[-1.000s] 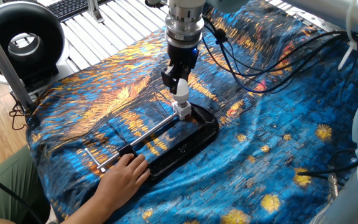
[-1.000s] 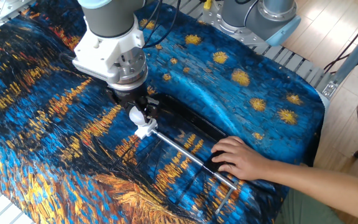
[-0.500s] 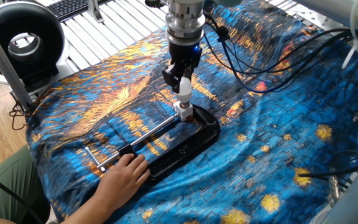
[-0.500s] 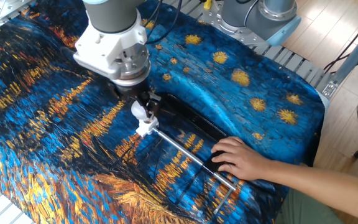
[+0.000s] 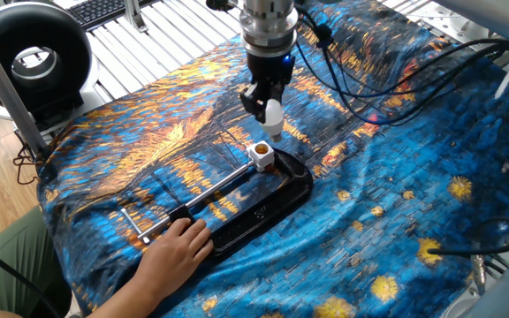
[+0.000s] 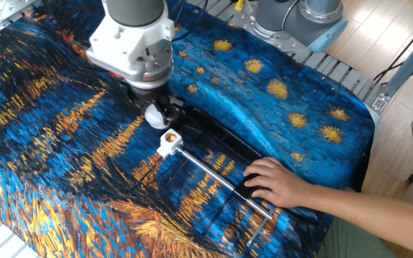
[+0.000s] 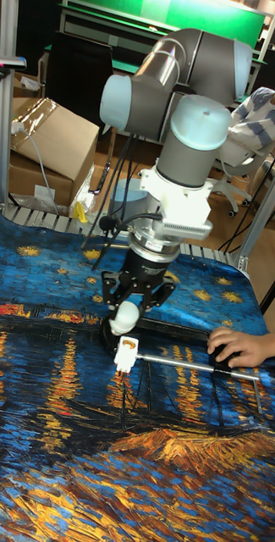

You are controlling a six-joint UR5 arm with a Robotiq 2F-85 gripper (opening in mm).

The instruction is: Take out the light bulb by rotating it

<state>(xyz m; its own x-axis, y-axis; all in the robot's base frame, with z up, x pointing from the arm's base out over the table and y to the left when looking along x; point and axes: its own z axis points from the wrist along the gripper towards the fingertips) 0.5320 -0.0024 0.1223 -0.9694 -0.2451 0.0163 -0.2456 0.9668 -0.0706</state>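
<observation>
The white frosted light bulb (image 5: 273, 115) (image 6: 154, 116) (image 7: 123, 319) hangs in the air, held in my gripper (image 5: 267, 108) (image 6: 158, 113) (image 7: 130, 311), which is shut on it. It is clear of the short white socket (image 5: 261, 154) (image 6: 168, 140) (image 7: 126, 348), whose orange-brass opening faces up just below the bulb. The socket sits at the end of a metal rod (image 5: 208, 186) (image 6: 217, 175) on a black base (image 5: 263, 208) (image 6: 224, 143).
A person's hand (image 5: 177, 249) (image 6: 278, 183) (image 7: 242, 347) presses on the black base at the rod's far end. A blue and orange patterned cloth (image 5: 396, 194) covers the table. Cables (image 5: 387, 84) trail from the arm. A black ring-shaped device (image 5: 30, 58) stands off the table.
The bulb has come out of the socket. My gripper rose with it and a gap now shows between bulb and socket. The person's hand stayed put.
</observation>
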